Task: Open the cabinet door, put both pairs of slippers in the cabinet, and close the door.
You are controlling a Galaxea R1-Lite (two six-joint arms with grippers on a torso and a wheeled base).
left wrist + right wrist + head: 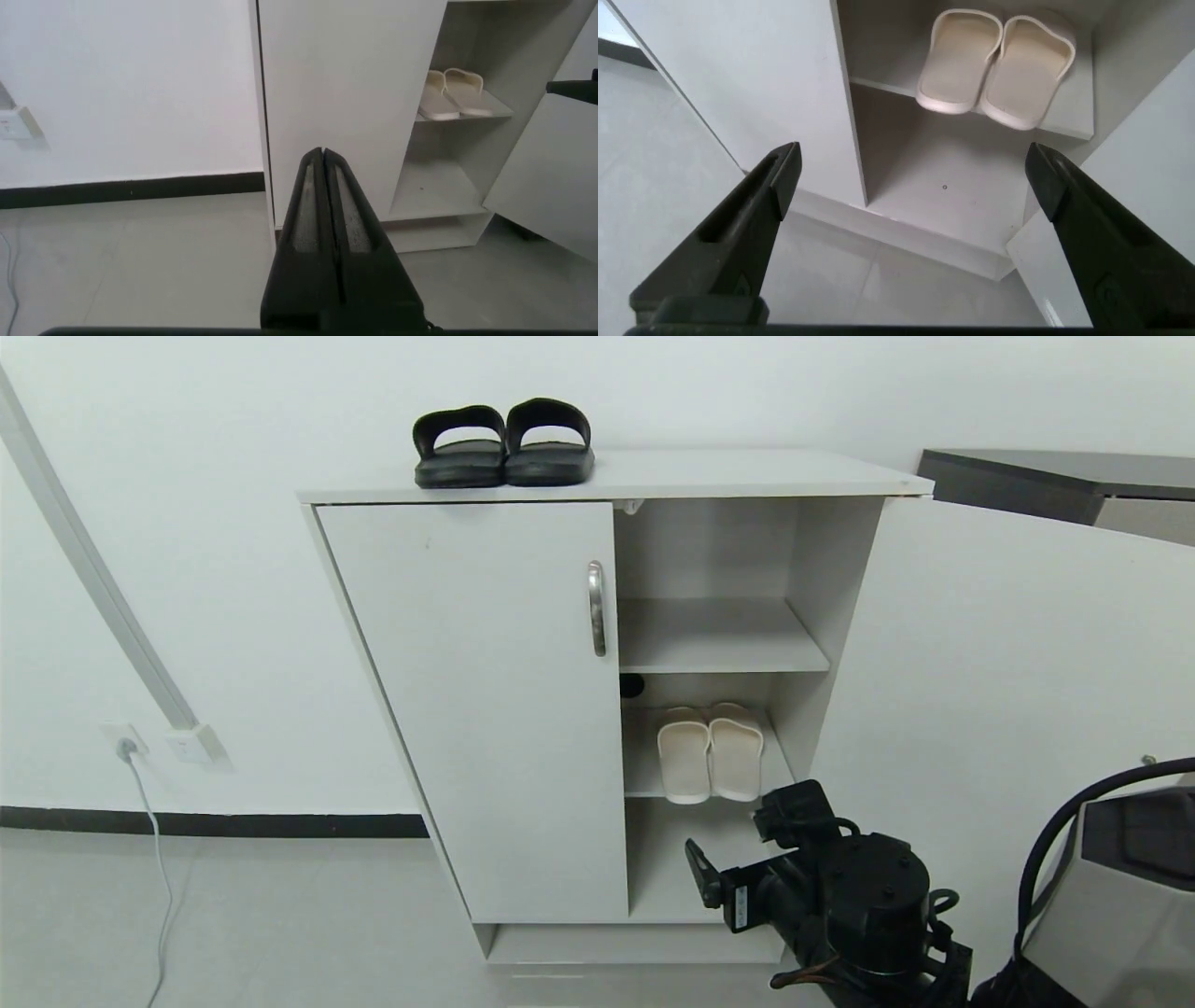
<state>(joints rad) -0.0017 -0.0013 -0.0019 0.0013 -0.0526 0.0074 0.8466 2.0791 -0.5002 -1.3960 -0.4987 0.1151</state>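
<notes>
White painted wall [187,569] and smooth pale grey floor [233,915] meet at a black skirting strip [215,821]; against the wall stands a tall white laminate cabinet [747,476] with flat, sharp-edged panels. Its right door [980,691] is swung wide open, and its left door [485,709] is closed and flush; behind the open door there are three plain shelves.

A pair of black rubber slippers with wide arched straps [504,443] sits on the cabinet top, near the left front edge, the two touching side by side. A pair of cream foam slippers with rounded soles [709,751] lies on the middle shelf, also side by side.

The right gripper [747,849], of matte black plastic, hangs before the lowest compartment, below the cream pair and apart from it; its fingers are spread wide with nothing between them. The left gripper [322,159] points to the lower part of the closed door from well apart; its two flat fingers are pressed together and hold nothing.

A curved brushed-metal handle [596,609] stands upright on the closed door's edge; a white wall socket [121,742] carries a thin cable.
</notes>
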